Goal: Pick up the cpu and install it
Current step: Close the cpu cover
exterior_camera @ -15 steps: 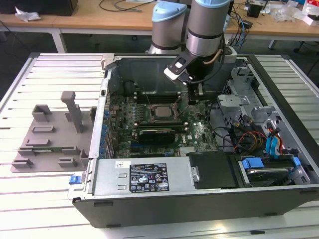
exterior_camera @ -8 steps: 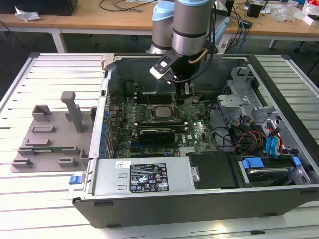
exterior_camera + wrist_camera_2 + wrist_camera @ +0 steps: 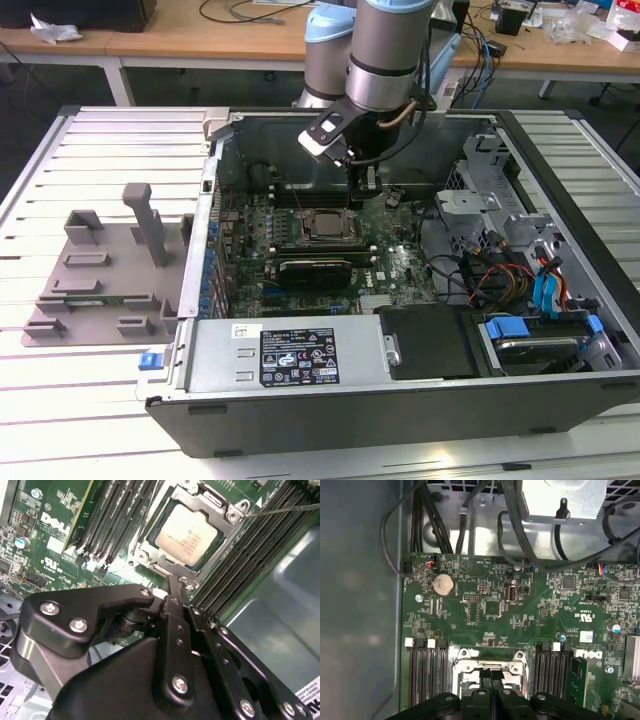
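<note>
— Looking at the cpu [image 3: 187, 535], where is it?
— Lying flat in the socket frame [image 3: 150, 547] on the green motherboard [image 3: 45, 525], inside the open computer case [image 3: 400, 420].
— And the hand [image 3: 172, 584]?
— Clenched tight, grasping nothing, poised at the socket frame's edge.

I logged finishes | cpu [image 3: 187, 534]: pale silver metal lid, soft satin sheen | socket frame [image 3: 207, 499]: bright bare metal | gripper [image 3: 172, 585]: matt black links, shiny screw heads | motherboard [image 3: 470, 580]: glossy green board | tray [image 3: 95, 290], 9 o'clock of case [image 3: 400, 410]: matt grey plastic | case: smooth dark metal.
</note>
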`<state>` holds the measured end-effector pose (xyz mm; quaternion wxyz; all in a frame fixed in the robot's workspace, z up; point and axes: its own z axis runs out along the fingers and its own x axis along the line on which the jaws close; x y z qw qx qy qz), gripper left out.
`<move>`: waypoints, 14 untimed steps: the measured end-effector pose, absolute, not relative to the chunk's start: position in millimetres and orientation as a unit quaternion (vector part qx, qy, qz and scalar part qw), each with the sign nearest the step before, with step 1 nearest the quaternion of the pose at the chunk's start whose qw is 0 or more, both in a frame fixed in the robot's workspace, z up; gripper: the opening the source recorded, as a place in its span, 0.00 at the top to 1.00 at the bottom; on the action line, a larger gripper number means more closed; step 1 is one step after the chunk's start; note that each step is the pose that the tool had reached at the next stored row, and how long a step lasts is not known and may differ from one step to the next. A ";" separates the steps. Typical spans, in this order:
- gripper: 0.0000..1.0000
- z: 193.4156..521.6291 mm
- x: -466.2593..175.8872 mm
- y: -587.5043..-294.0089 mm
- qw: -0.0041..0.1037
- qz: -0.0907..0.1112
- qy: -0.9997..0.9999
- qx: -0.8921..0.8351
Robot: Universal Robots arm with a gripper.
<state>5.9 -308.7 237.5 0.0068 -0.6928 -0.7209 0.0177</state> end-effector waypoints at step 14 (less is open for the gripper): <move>0.89 228.9 -22.1 -308.9 -0.002 0.009 -0.725 -0.688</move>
